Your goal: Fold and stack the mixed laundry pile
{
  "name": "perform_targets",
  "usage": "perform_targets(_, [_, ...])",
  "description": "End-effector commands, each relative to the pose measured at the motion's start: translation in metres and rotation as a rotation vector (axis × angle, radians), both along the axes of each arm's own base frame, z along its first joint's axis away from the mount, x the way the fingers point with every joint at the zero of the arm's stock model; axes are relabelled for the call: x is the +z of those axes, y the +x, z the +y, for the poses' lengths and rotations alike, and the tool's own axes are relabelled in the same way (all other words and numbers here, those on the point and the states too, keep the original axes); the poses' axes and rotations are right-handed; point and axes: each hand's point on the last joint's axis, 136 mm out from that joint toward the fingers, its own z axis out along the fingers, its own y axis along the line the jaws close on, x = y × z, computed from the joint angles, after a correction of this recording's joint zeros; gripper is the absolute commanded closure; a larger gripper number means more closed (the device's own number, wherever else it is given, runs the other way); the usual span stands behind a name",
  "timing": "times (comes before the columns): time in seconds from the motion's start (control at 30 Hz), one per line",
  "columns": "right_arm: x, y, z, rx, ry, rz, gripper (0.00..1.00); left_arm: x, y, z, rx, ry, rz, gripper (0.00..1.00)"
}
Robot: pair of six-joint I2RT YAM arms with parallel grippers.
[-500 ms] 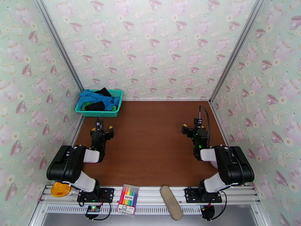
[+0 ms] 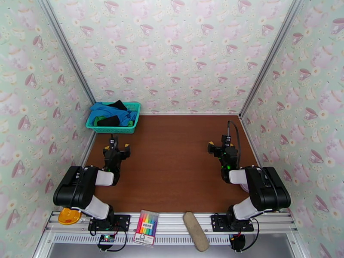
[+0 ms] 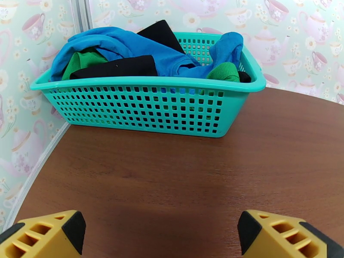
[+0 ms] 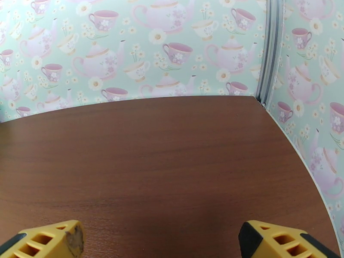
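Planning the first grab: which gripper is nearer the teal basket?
Left. The left gripper is in front of the teal basket; the right gripper is far to its right.

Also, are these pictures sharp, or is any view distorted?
Top external: sharp, evenly lit, no glare. Left wrist: basket sharp, table edge bowed by the lens. Right wrist: sharp, the table's far edge curves likewise.

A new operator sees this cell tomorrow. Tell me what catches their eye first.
The teal basket in the far left corner of the brown table stands out first, heaped with a bright blue garment, a black garment and a green garment. Teacup wallpaper covers all three walls. The left gripper and right gripper sit open and empty near the front, one at each side.
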Motion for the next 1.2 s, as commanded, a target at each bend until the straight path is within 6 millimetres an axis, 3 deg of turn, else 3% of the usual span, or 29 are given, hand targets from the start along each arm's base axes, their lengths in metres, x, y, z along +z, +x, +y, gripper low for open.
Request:
perform_targets(0.0, [0.001, 0.001, -0.004, -0.020, -0.008, 0.002, 0.00, 0.010, 0.005, -0.004, -0.019, -0.013, -0.030, 0.00])
perform_targets(0.8, [0.001, 0.001, -0.004, -0.018, -0.006, 0.002, 0.00, 0.010, 0.004, -0.004, -0.018, -0.013, -0.031, 0.00])
perform_targets(0.87, [0.007, 0.002, -0.002, -0.009, -0.008, -0.001, 0.00, 0.024, 0.000, 0.001, 0.049, 0.011, -0.057, 0.00])
perform_targets(0.93, [0.025, -0.003, 0.002, 0.008, -0.008, 0.046, 0.00, 0.055, -0.012, 0.003, 0.139, 0.074, -0.059, 0.00])
perform_targets(1.07, [0.089, -0.016, -0.003, -0.067, 0.098, 0.159, 0.00, 0.119, -0.033, 0.017, 0.258, -0.035, 0.099, 0.00])
perform_targets(1.17, [0.124, -0.029, 0.006, -0.056, 0.186, 0.254, 0.00, 0.154, -0.036, 0.009, 0.224, -0.128, 0.200, 0.01])
